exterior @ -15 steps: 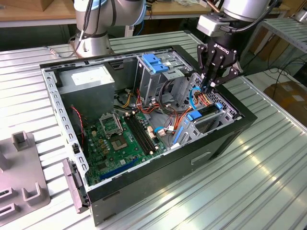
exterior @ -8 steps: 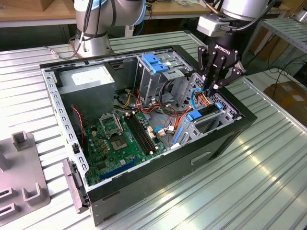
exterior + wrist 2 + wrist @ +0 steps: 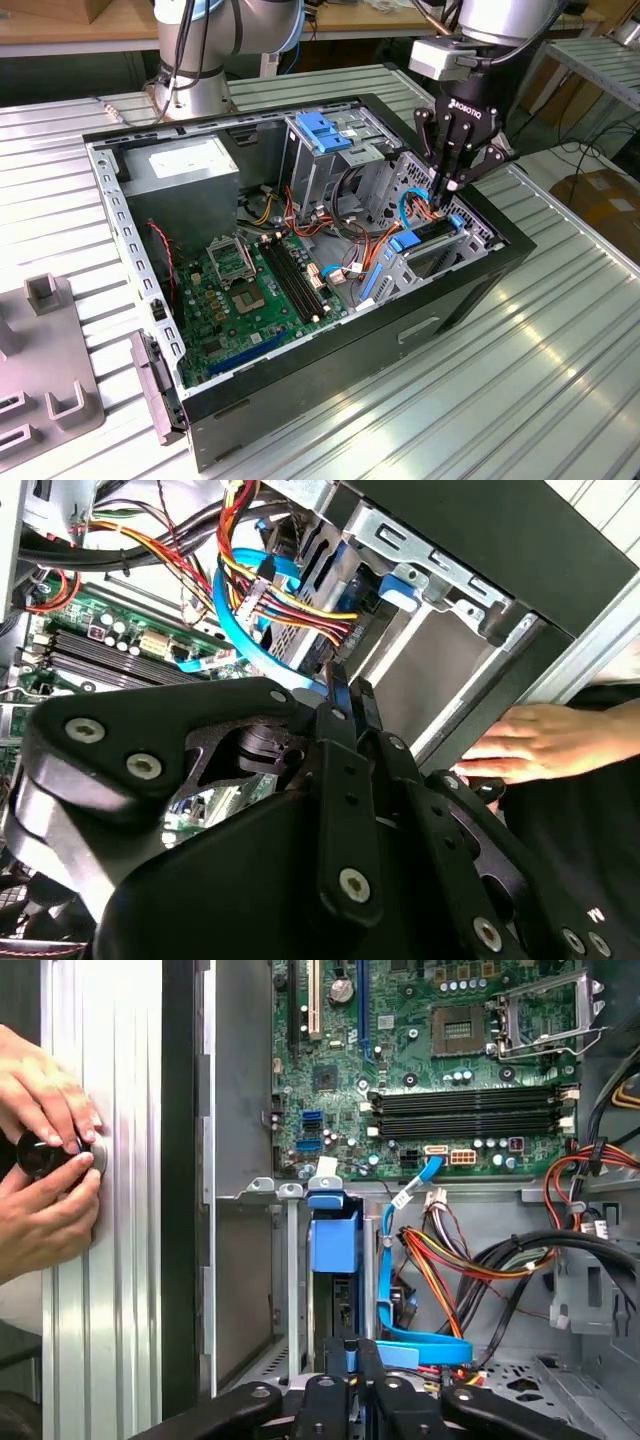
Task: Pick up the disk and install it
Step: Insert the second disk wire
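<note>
- Gripper [image 3: 447,187] w/ fingers [image 3: 352,1352] pressed together, near top edge of the disk [image 3: 333,1290].
- Disk stands upright in drive bay at front corner of the PC case [image 3: 300,385], blue carrier [image 3: 412,240] showing; near exterior view's right.
- Blue cable [image 3: 400,1280] and orange/yellow wires [image 3: 300,605] just beside it.
- Person's hands [image 3: 45,1160] on a knob, on ribbed table [image 3: 520,380] outside case.

Bright, even overhead light glares in streaks off the ribbed metal table [image 3: 560,330]; all views stay sharp.
</note>
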